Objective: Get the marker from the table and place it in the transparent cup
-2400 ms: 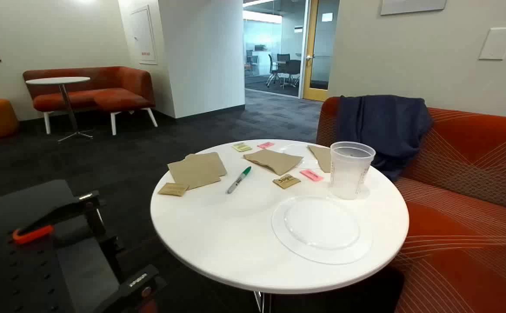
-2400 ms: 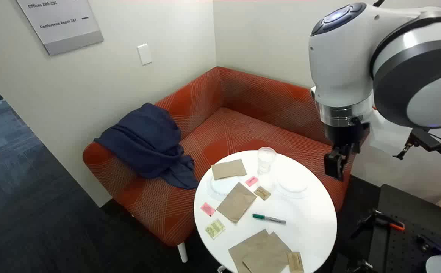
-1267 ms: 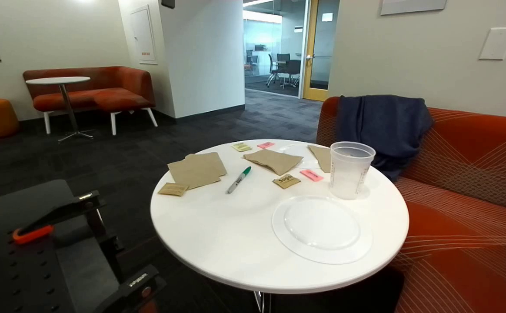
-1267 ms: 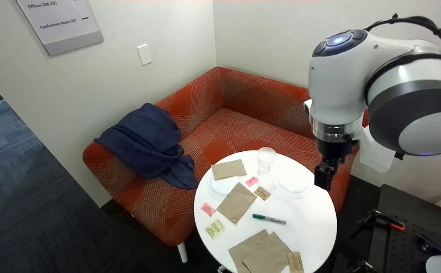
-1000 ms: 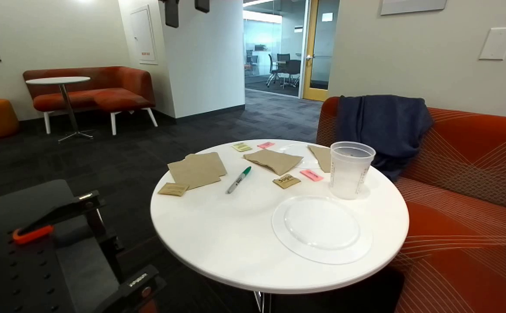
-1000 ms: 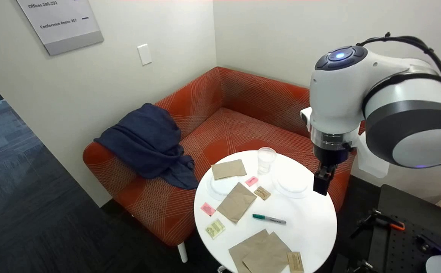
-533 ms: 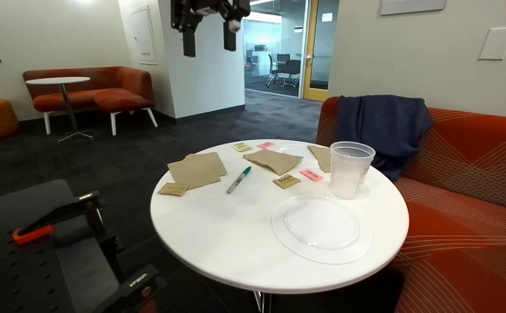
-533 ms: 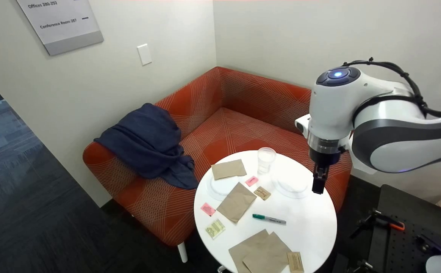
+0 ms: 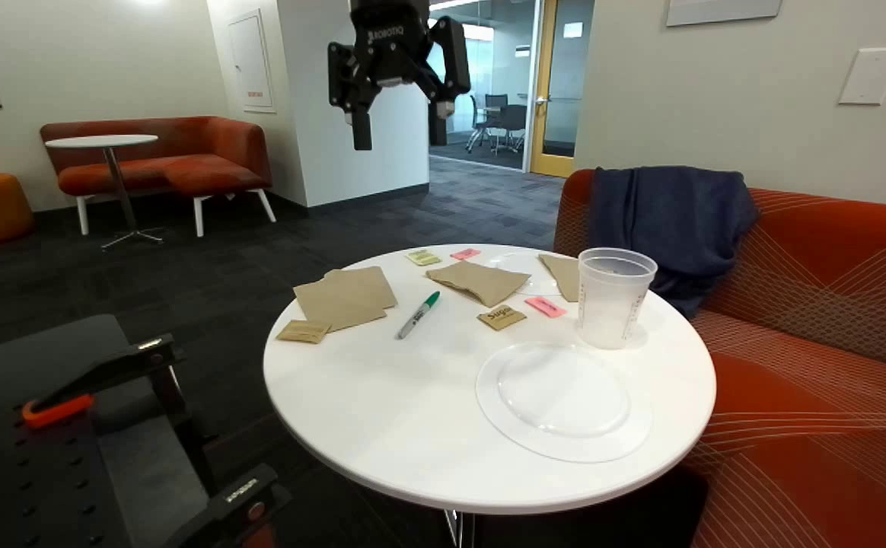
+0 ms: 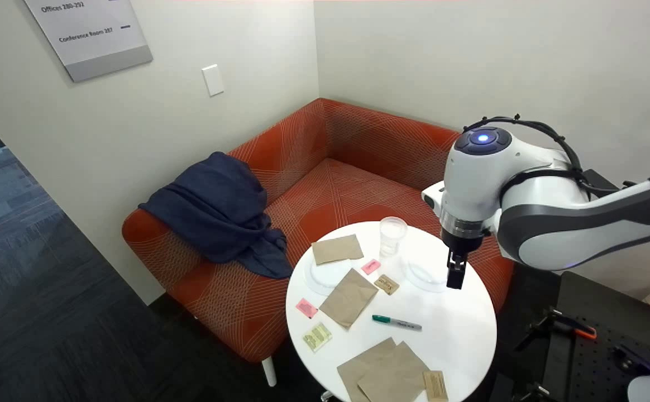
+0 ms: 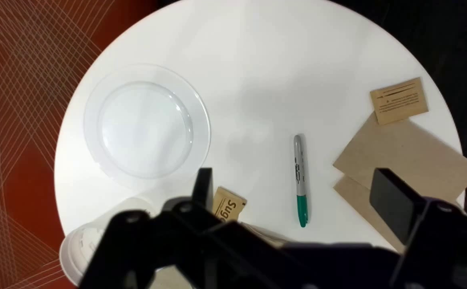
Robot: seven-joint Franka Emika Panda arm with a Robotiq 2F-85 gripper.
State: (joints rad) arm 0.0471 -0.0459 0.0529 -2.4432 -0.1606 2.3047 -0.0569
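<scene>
The marker (image 9: 418,315) is grey with a green cap and lies flat on the round white table (image 9: 382,403). It also shows in the other views (image 10: 396,322) (image 11: 299,172). The transparent cup (image 9: 615,304) stands upright on the table near the couch; it shows too in an exterior view (image 10: 392,237). In the wrist view the cup (image 11: 79,251) is at the lower left, partly hidden by the gripper. My gripper (image 9: 400,137) is open and empty, well above the table. In the wrist view the marker appears between the spread fingers of the gripper (image 11: 295,184).
A clear round plate (image 9: 565,399) lies in front of the cup. Brown napkins (image 9: 344,297), a sugar packet (image 9: 501,317) and a pink packet (image 9: 546,306) lie around the marker. A red couch (image 10: 353,190) with a dark blue cloth (image 10: 213,212) borders the table.
My gripper has come down from above and moved over the table, open throughout. It came into view at the top of an exterior view. The marker and the cup have not moved.
</scene>
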